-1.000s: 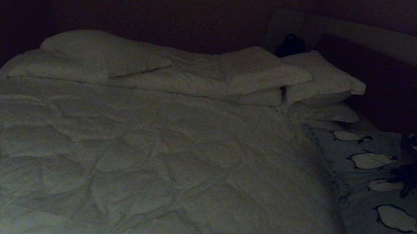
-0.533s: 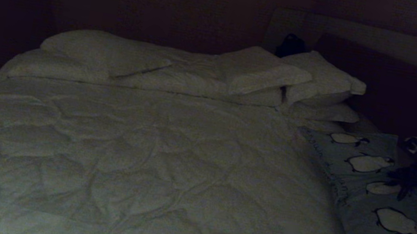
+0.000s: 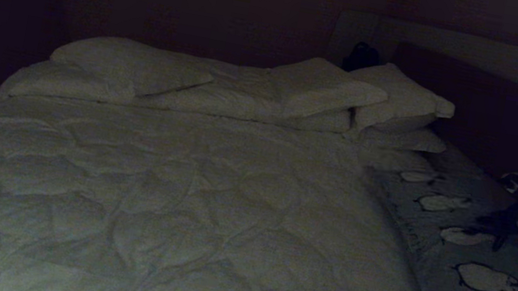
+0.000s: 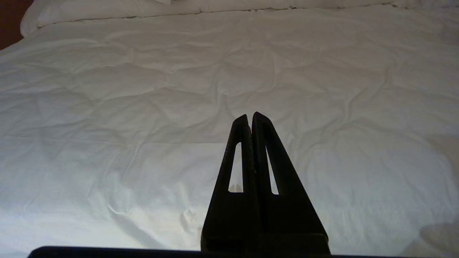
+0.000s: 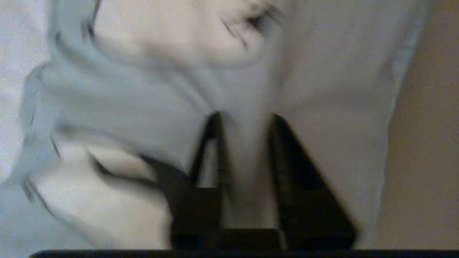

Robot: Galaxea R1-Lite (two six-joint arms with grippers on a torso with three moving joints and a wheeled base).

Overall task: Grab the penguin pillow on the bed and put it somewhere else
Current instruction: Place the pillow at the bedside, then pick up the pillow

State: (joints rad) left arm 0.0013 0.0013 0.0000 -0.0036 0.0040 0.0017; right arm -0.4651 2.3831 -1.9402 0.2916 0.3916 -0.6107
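**Right jaws have parted — the pillow is dropping back onto the bed**

A second ago my right gripper [image 5: 244, 125] was pinched shut on the far long edge of the grey-blue rectangular fabric pillow printed with black-and-white penguins [image 3: 470, 279], holding that edge tilted up. Now the jaws stand a narrow way apart, with a fold of the grey cloth between them in the right wrist view; I judge the grip to be gone, or nearly so. In the head view the penguin pillow lies flatter than it did, its row of penguins sunk lower against the large bed with the wrinkled white quilted duvet [image 3: 186, 196].

The penguin pillow rests along the bed's right side, just below the stack of plain white pillows [image 3: 393, 110] at the head, its inner edge touching the duvet. The right gripper shows dark at that far edge, close over the cloth.

My left gripper [image 4: 251, 116] is parked over the middle of the duvet, jaws pressed together, holding nothing.

What this means — the pillow sits on the bed well clear of the duvet's middle. If this is the set-down, the move looks all but done; otherwise I need a fresh grip.
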